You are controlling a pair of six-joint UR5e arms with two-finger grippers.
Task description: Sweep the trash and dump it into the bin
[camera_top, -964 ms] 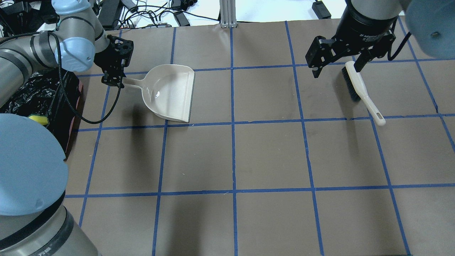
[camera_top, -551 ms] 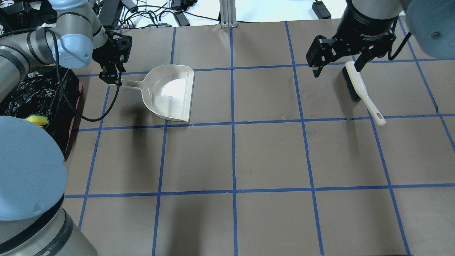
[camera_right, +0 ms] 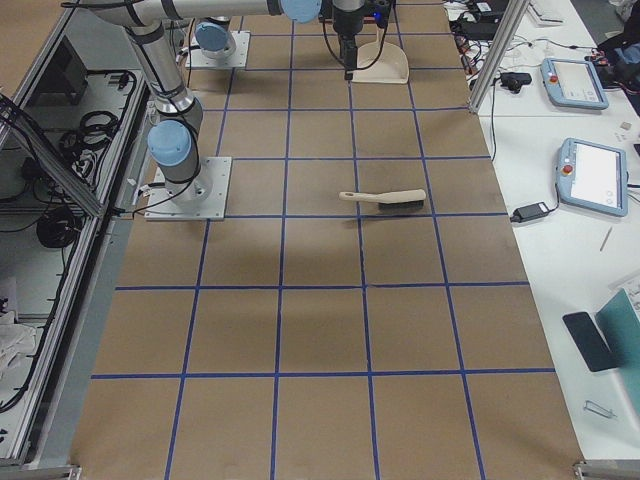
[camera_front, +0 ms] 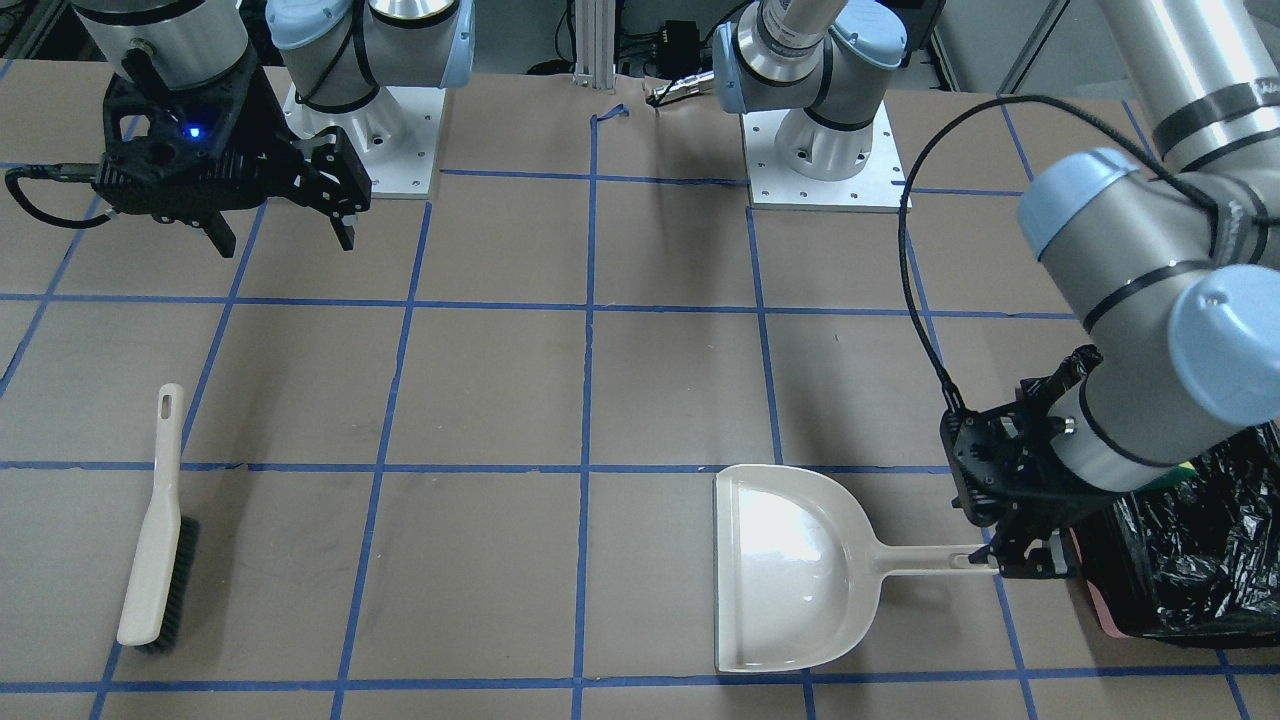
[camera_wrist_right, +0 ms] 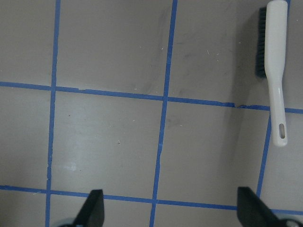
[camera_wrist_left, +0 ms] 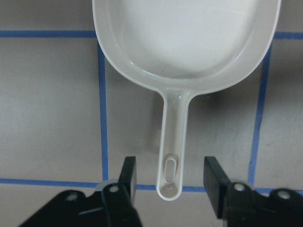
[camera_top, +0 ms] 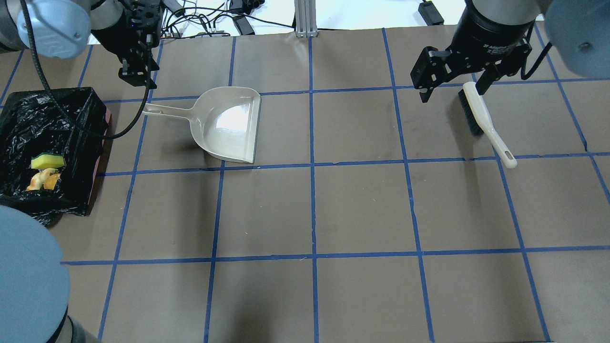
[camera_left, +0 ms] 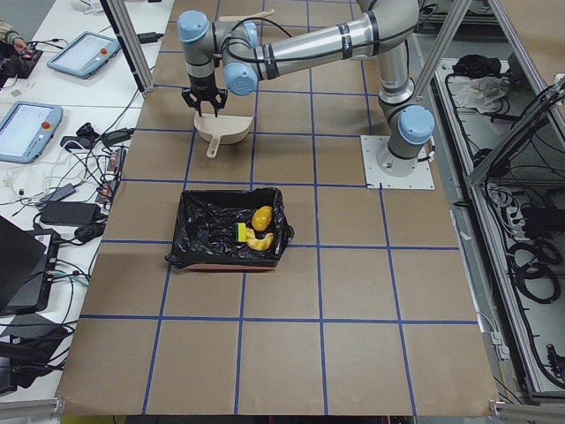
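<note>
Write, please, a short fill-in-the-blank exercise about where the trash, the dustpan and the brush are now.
1. All ____ pieces of trash lie inside the bin.
2. The dustpan lies on the table, and it is ____.
3. The left gripper is ____, its fingers above the dustpan's handle without gripping it.
4. The brush lies on the table, held by ____ gripper.
Missing words: three; empty; open; neither.

The desk (camera_top: 362, 209) lies open across its middle; only the dustpan (camera_top: 228, 126), the brush (camera_top: 483, 121) and the bin (camera_top: 97, 107) at its left end obstruct.
</note>
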